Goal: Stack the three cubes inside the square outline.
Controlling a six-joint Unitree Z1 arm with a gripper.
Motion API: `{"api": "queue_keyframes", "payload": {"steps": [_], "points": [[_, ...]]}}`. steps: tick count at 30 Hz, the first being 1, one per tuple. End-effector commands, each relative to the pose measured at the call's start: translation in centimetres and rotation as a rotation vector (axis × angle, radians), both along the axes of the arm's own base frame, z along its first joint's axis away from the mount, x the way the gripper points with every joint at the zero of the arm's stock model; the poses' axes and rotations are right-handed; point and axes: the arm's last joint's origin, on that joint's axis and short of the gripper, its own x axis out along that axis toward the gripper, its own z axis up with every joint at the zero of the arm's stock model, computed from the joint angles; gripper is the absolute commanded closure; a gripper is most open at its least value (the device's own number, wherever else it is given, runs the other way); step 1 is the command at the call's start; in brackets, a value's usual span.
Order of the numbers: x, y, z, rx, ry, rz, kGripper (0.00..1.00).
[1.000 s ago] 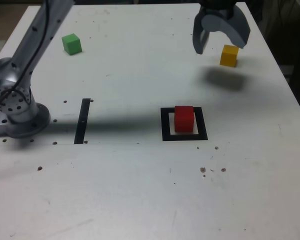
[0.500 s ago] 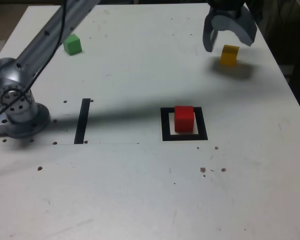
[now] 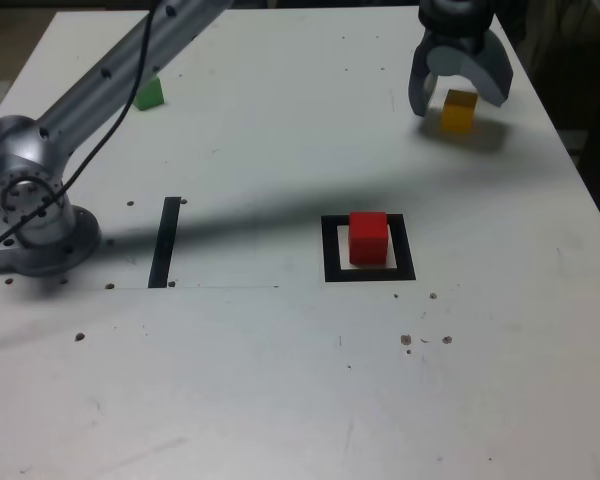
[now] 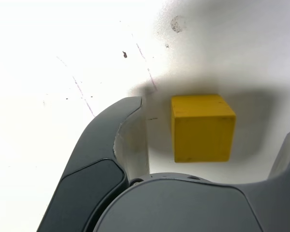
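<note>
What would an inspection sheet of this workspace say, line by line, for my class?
Surface: white tabletop, small dark marks and chips.
Red cube: inside the black square outline.
Yellow cube: on the tabletop, between the gripper's fingers, not gripped.
Green cube: partly hidden behind the arm.
Clutter: nothing seen; black strip marked on the surface.
Gripper: open.
Cables: one black cable along the arm.
Surroundings: dark beyond the table.

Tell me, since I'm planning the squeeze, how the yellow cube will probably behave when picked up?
The solid yellow cube looks stiff, with flat faces and crisp edges, so it likely won't squash. Sitting flat on the white tabletop, it seems unlikely to roll. Its smooth sides may slip a little under a light grip.
</note>
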Motion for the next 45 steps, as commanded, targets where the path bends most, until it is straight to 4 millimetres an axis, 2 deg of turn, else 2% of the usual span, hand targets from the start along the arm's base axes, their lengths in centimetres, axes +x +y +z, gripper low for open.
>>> {"api": "queue_keyframes", "payload": {"steps": [1, 7, 14, 22, 30, 45], "points": [[0.14, 0.12, -0.35, 0.002, 0.006, 0.005, 0.07], [0.06, 0.03, -0.46, 0.029, 0.031, 0.027, 0.15], [-0.01, -0.18, -0.41, 0.047, 0.05, 0.046, 0.32], [0.1, -0.29, -0.52, 0.046, 0.048, 0.045, 0.41], [0.29, -0.53, -0.36, 0.051, 0.038, 0.033, 0.66], [0.2, -0.68, -0.08, 0.05, 0.039, 0.029, 0.68]]}}
